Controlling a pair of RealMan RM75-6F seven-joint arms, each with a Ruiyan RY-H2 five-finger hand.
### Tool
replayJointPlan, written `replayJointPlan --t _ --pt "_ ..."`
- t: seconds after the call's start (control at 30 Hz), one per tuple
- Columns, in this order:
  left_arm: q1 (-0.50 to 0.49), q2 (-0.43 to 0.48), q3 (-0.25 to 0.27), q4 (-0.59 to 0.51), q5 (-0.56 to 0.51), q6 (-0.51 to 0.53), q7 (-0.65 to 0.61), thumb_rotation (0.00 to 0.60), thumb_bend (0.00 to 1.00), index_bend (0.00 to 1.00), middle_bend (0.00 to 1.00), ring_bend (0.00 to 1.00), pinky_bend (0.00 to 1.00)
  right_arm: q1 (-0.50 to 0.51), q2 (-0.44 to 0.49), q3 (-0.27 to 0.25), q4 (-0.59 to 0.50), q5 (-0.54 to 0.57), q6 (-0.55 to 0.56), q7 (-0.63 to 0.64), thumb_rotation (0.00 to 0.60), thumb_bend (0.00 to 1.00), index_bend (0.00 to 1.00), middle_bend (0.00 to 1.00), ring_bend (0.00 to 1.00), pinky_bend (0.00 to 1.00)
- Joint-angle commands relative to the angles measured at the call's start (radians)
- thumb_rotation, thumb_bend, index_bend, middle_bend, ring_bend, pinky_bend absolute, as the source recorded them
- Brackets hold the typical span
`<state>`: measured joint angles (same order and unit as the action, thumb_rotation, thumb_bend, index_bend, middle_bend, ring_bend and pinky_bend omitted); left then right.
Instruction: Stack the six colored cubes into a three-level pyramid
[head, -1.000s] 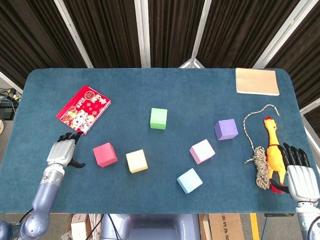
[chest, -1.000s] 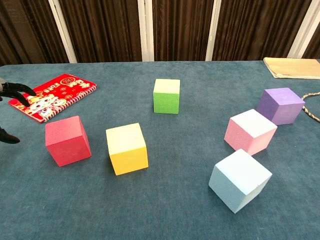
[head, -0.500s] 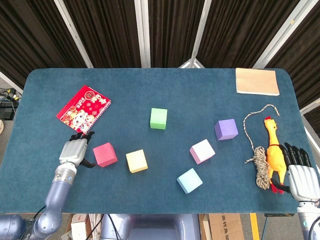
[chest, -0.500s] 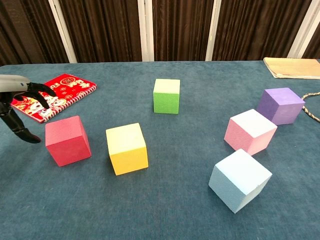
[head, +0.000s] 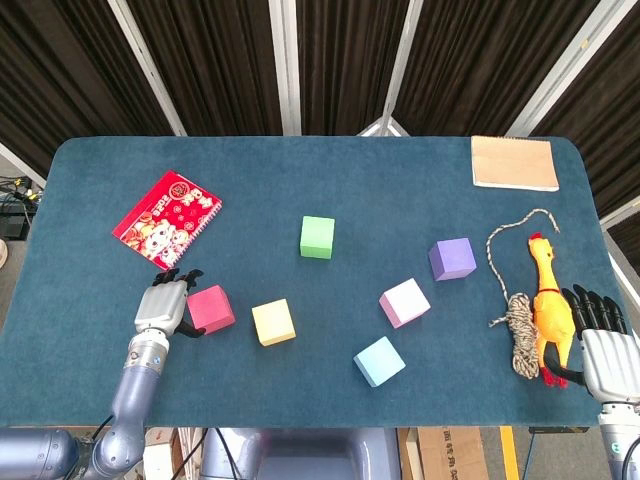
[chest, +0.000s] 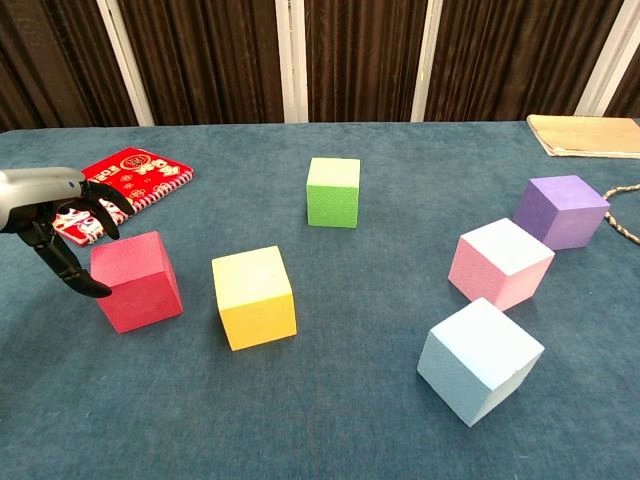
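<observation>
Loosely, six cubes (head: 273, 322) sit apart on the table (head: 90, 230).

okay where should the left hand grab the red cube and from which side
Grip the red cube across two opposite flat side faces, coming from above and its left, where the left hand hovers with fingers spread. It sits flat on the table, sides free; the yellow cube stands apart to its right, leaving room for fingers, probably.
</observation>
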<state>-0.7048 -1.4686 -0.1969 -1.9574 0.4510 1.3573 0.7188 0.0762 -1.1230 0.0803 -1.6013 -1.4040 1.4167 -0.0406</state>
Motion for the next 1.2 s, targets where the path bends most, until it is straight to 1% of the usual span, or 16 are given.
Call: replayJointPlan --t 0.03,0.17,0.37,0.53,0.7,0.87,0.93,1.07,1.2 --pt "-0.005 -0.011 0.005 0.011 -0.002 0.005 0.011 0.6 0.13 0.17 0.23 0.06 0.01 0.001 0.0 0.0 0.002 0.002 -0.004 0.001 0.6 0.19 0.05 0.06 0.03 0.0" --pt "-0.008 -0.033 0.008 0.035 0.001 0.003 0.013 0.6 0.14 0.19 0.24 0.06 0.01 0.004 -0.001 -0.001 0.005 0.005 -0.012 0.003 0.6 0.19 0.05 0.06 0.03 0.0" --pt "-0.013 -0.052 0.012 0.068 0.006 0.012 0.026 0.6 0.19 0.24 0.26 0.06 0.01 0.006 -0.002 0.001 0.011 0.011 -0.017 0.01 0.6 0.19 0.05 0.06 0.03 0.0" --pt "-0.012 -0.056 0.013 0.07 0.016 0.022 0.033 0.6 0.22 0.24 0.28 0.06 0.01 0.008 -0.003 0.0 0.012 0.012 -0.023 0.011 0.6 0.19 0.05 0.06 0.03 0.0" --pt "-0.011 -0.06 0.008 0.07 0.013 0.022 0.035 0.6 0.27 0.26 0.32 0.08 0.01 0.011 -0.005 -0.001 0.013 0.013 -0.031 0.009 0.6 0.19 0.05 0.06 0.03 0.0" --pt "-0.013 -0.068 0.007 0.083 0.012 0.024 0.043 0.6 0.28 0.28 0.33 0.08 0.01 0.015 -0.007 0.0 0.018 0.024 -0.043 0.01 0.6 0.19 0.05 0.06 0.03 0.0" --pt "-0.014 -0.071 0.005 0.088 0.007 0.021 0.045 0.6 0.3 0.28 0.33 0.08 0.01 0.016 -0.007 0.0 0.019 0.027 -0.046 0.011 0.6 0.19 0.05 0.06 0.03 0.0" --pt "-0.013 -0.074 -0.002 0.095 0.007 0.02 0.042 0.6 0.37 0.31 0.35 0.09 0.01 0.016 -0.005 0.0 0.018 0.027 -0.047 0.013 0.6 0.19 0.05 0.06 0.03 0.0" --pt "-0.012 -0.07 -0.01 0.094 0.006 0.029 0.045 0.6 0.41 0.34 0.37 0.1 0.01 0.014 -0.002 0.001 0.016 0.024 -0.04 0.017 0.6 0.19 0.05 0.06 0.03 0.0"
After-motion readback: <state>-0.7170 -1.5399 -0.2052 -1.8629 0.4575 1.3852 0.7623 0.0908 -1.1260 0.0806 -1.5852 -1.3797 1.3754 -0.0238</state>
